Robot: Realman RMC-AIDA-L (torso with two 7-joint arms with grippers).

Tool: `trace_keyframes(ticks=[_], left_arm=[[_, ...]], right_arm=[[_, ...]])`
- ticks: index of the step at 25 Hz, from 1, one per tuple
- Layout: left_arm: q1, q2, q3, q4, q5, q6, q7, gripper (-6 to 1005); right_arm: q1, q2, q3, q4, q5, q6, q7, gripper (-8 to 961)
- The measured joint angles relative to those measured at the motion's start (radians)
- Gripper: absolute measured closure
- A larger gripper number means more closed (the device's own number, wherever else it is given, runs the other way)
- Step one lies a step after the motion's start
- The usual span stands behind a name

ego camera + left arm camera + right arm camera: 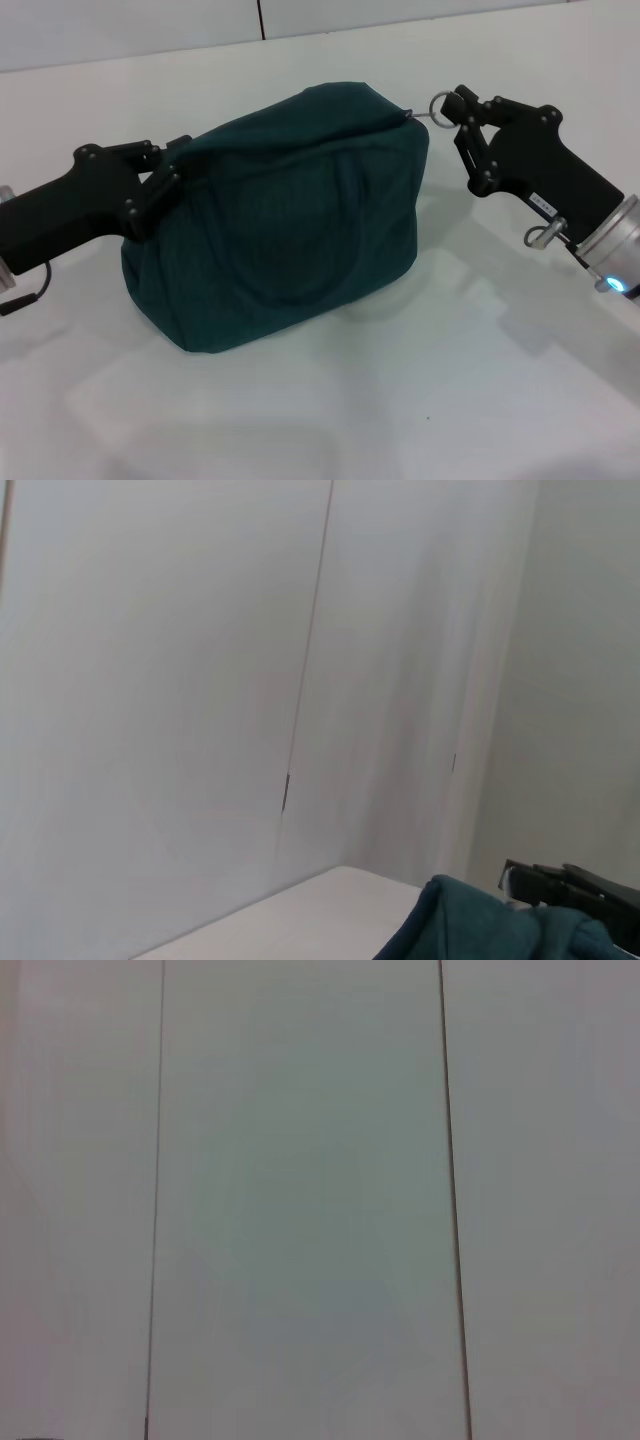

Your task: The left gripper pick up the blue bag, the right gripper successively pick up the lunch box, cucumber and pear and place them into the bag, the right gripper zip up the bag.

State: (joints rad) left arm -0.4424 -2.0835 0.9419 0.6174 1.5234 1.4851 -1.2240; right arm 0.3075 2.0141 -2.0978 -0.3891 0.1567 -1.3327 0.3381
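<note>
The blue bag point(290, 230) stands on the white table, bulging, with its top closed. My left gripper point(172, 172), with the black wrist, is shut on the fabric at the bag's left end. My right gripper point(455, 108), with the silver wrist, is at the bag's upper right corner, shut on the zipper's metal ring pull point(440, 102), which pokes out past its fingertips. A fold of the bag also shows in the left wrist view point(480, 925). The lunch box, cucumber and pear are out of view.
The white table point(400, 400) spreads in front of and to both sides of the bag. White wall panels stand behind it and fill the right wrist view. A black part point(570, 885) shows beyond the bag fabric in the left wrist view.
</note>
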Motion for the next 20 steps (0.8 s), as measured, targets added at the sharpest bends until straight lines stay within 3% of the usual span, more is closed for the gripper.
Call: trace_keyframes(ticks=[20], left_arm=[[-0.003,-0.001,-0.007,-0.024,-0.002,0.004,0.039,876]], right_arm=[[-0.022,-0.002,0.005,0.058,-0.057,-0.014,0.005,529]])
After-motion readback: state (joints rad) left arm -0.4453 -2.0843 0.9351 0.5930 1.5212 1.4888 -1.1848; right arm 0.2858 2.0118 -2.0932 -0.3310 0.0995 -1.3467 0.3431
